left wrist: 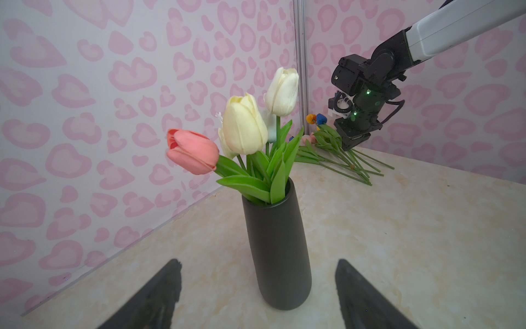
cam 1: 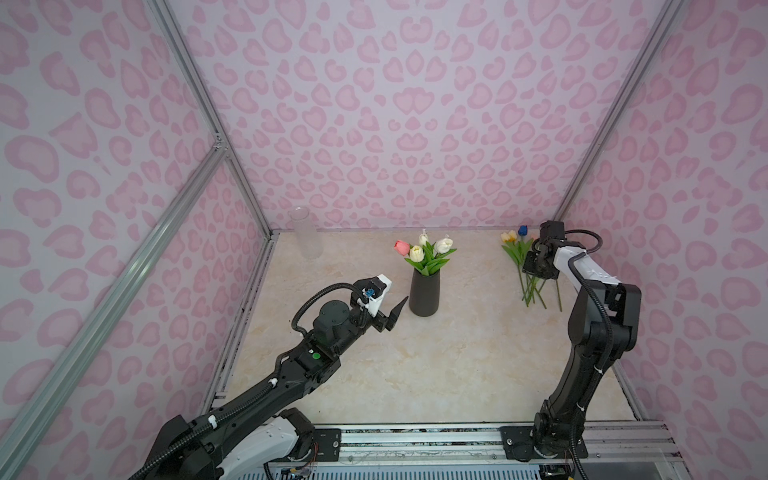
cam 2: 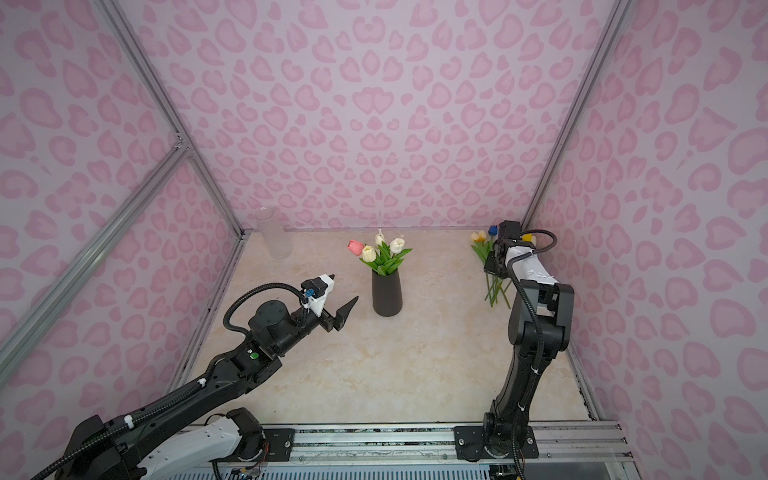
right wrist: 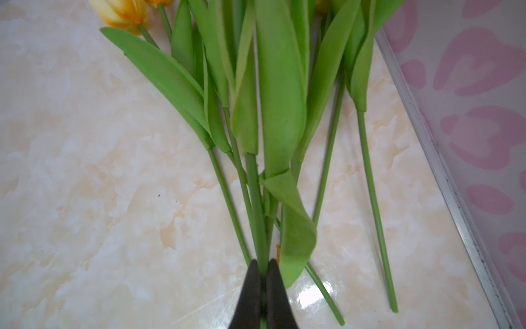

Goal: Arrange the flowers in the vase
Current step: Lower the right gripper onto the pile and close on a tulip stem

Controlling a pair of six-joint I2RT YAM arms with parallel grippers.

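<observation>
The dark grey vase (cam 1: 424,296) (cam 2: 387,293) (left wrist: 277,247) stands mid-table and holds a pink tulip (left wrist: 192,151), a cream tulip (left wrist: 244,125) and white tulips (left wrist: 281,91). My left gripper (left wrist: 257,273) (cam 2: 344,287) hovers just left of the vase, open and empty. The other flowers (cam 1: 524,270) (cam 2: 494,284) (left wrist: 338,158) lie in a pile at the back right, with yellow-orange and blue heads. My right gripper (right wrist: 263,265) points down into this pile. It is shut on one green stem (right wrist: 257,213) next to a bent leaf (right wrist: 296,228).
A clear glass cylinder (cam 1: 306,235) (cam 2: 274,235) stands at the back left corner. Patterned walls with metal rails (right wrist: 444,171) close the table on three sides; the pile lies close to the right wall. The arm bases sit on the front rail (cam 1: 415,440).
</observation>
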